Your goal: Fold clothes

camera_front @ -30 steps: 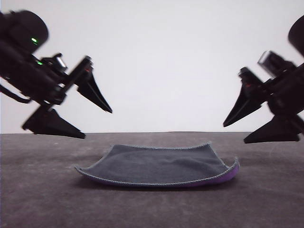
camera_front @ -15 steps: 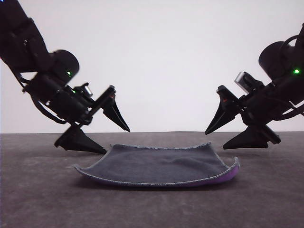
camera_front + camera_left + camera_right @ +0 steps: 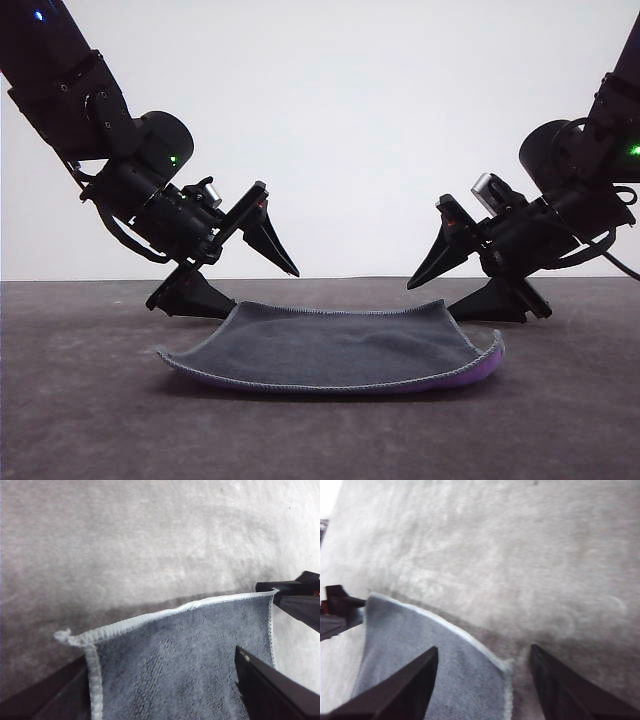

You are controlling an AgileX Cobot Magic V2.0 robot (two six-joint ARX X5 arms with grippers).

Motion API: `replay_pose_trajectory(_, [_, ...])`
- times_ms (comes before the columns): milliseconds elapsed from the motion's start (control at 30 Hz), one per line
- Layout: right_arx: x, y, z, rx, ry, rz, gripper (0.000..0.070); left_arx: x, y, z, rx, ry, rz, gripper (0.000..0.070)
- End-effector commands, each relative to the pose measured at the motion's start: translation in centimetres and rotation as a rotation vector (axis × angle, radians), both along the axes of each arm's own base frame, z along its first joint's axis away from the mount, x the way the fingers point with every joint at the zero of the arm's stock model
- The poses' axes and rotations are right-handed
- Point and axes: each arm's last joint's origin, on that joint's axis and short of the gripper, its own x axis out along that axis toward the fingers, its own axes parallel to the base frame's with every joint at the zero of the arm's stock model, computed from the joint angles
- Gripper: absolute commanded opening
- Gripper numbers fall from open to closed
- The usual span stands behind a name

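The small square cloth [image 3: 335, 350] lies spread on the dark felt-like table [image 3: 90, 420], dark grey face up, between the two arms and a little nearer the camera than their tips. Its purple underside shows as a thin band along the near edge and at the near right corner, which curls up off the table. A pale zigzag-stitched hem runs all around it. It looks thin, light and limp, with just enough body to hold that gentle curl, so it should drape and sag once lifted, and its napped surface should not slip readily in a pinch. The stitched hem is the firmest part, and the corners are the natural places to take hold. The left wrist view shows the far left corner [image 3: 67, 637] puckered slightly clear of the table, and the right wrist view shows the far right corner [image 3: 506, 669] lying between the fingers. The left gripper [image 3: 240, 290] stands wide open, lower finger close to or touching the table just behind the far left corner, upper finger raised above it. The right gripper [image 3: 450, 295] is likewise spread wide, straddling the far right corner, nothing yet held.
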Motion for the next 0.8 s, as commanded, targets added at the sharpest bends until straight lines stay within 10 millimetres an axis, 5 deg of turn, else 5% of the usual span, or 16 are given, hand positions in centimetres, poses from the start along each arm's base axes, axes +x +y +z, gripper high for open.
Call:
replay_pose_trajectory(0, [0.13,0.43,-1.01,0.002,0.049,0.001,0.0339,0.27,-0.38,-1.14,0.007,0.019,-0.011,0.0512])
replay_pose_trajectory(167, [-0.03,0.41,-1.22,-0.013,0.074,-0.007,0.0216,0.35,-0.22,-1.14,0.014,0.014,0.000,0.0471])
replay_pose_trajectory(400, [-0.34,0.73,-1.60,-0.085,0.088,-0.022,0.0017,0.37,-0.20,-1.14,0.019,0.012,0.003,0.0059])
replay_pose_trajectory(467, [-0.38,0.93,-1.60,-0.087,0.085,-0.016,0.0003,0.41,-0.15,-1.17,0.034,0.007,0.019,0.0002])
replay_pose_trajectory(767, [-0.43,1.00,-1.20,-0.091,0.058,0.007,0.0003,0.56,0.42,-1.00,0.058,-0.010,0.035,0.0003])
